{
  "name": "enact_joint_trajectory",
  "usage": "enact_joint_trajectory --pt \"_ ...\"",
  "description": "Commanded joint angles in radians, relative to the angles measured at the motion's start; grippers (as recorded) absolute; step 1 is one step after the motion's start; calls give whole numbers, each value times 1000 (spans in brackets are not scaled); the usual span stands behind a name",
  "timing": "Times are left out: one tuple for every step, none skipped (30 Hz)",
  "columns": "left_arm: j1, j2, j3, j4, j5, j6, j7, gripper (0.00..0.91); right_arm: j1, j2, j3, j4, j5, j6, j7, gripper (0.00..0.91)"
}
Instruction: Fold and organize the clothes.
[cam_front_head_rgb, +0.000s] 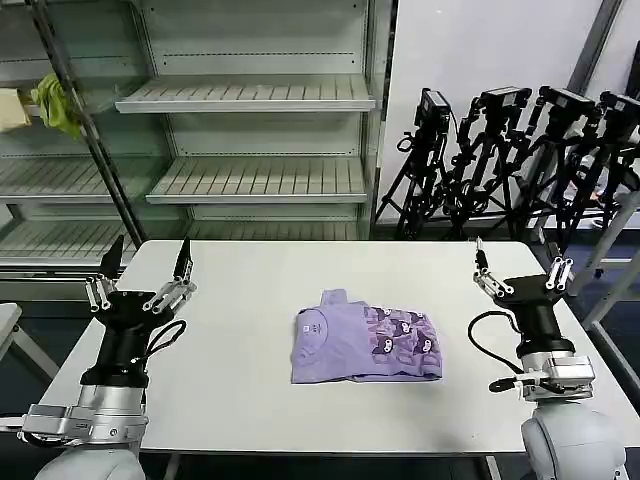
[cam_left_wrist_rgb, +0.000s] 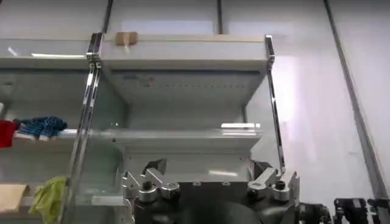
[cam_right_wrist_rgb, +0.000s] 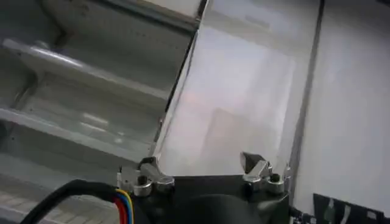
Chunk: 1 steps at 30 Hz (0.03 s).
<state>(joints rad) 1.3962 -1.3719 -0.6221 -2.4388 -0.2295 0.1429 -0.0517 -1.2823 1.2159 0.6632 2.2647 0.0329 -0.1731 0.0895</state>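
A lavender T-shirt (cam_front_head_rgb: 362, 345) lies folded into a rough rectangle at the middle of the white table (cam_front_head_rgb: 240, 300), its dark purple cartoon print showing on the right half and the collar at the upper left. My left gripper (cam_front_head_rgb: 145, 272) is raised over the table's left side, pointing upward, fingers spread open and holding nothing. On the table's right side, my right gripper (cam_front_head_rgb: 515, 270) is likewise raised and open. Both stand well apart from the shirt. In the wrist views the left gripper (cam_left_wrist_rgb: 210, 176) points at the shelving and the right gripper (cam_right_wrist_rgb: 201, 170) at the white wall panel beside it, both with empty jaws.
Metal shelving (cam_front_head_rgb: 250, 100) stands behind the table, with a yellow-green cloth (cam_front_head_rgb: 55, 105) hanging at its far left. Several camera tripods (cam_front_head_rgb: 510, 150) crowd the back right. A table leg frame (cam_front_head_rgb: 610, 270) stands at the right edge.
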Motion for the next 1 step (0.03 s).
enact_joint_trajectory --pt "2 0 0 0 1 -1 1 907 2 2 -7 -1 -15 2 3 907"
